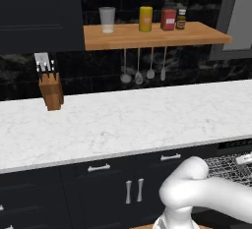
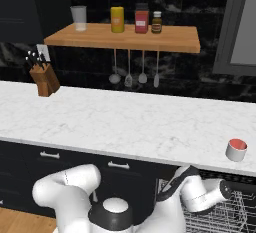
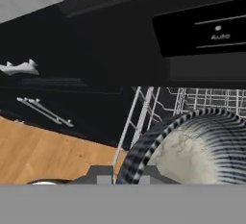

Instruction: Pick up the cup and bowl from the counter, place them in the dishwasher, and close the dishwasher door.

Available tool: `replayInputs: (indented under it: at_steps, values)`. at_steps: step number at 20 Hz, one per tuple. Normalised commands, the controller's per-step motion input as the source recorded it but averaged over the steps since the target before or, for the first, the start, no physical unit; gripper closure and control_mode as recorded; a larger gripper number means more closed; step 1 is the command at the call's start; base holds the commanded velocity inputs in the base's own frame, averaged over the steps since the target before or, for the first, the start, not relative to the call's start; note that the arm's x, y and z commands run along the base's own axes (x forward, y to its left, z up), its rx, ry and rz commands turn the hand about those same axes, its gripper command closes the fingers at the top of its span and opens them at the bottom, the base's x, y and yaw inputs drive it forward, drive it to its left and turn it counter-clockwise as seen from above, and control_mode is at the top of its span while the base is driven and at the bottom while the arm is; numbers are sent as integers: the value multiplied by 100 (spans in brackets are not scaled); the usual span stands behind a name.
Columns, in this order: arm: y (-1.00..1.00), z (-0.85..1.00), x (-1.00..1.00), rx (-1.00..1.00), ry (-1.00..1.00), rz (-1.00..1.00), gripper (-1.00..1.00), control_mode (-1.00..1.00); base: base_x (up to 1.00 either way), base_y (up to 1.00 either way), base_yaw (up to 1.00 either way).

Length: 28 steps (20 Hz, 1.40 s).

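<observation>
in the hand view the bowl (image 3: 192,146), striped black and white on its rim with a pale marbled inside, sits at the lower right of the frame, hard against the bottom edge where the claw's tips rise; the claw looks clenched on its rim, though the fingertips themselves are hidden. behind the bowl the grey wire rack (image 3: 192,98) of the dishwasher (image 3: 144,50) spreads across the right of the frame, below the dark control strip at the upper right, where the word "auto" can be read. wooden floor fills the lower left.

in the right base view the cup (image 2: 236,150), white with a red inside, stands at the right edge of the frame on the counter (image 2: 125,122), well apart from the arm, which bends low toward the rack at the lower right. on the wooden shelf (image 2: 125,37) at the top stand a glass tumbler (image 2: 78,18), a yellow canister, a red jar and a small bottle; their labels are too small to read. 4 utensils hang under it, and a knife block (image 2: 42,79) stands at the left.
</observation>
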Motion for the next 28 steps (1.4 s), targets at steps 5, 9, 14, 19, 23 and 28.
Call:
replayInputs:
  at_steps: [5, 9, 14, 19, 23, 28]
  values:
    - [-40, -70, 2, -3, 9, -6, 100, -100, 0, 0, 0]
    - [-46, -71, 14, -8, 10, -22, 100, -100, 0, 0, 0]
    - [-26, -64, 41, -10, 4, -24, 100, -100, 0, 0, 0]
    - [-14, -78, 40, -16, -2, -18, 100, -100, 0, 0, 0]
    - [-10, -56, 16, -3, -12, -6, 100, -100, 0, 0, 0]
    - [-1, -18, 0, 0, 1, -3, -100, -100, 0, 0, 0]
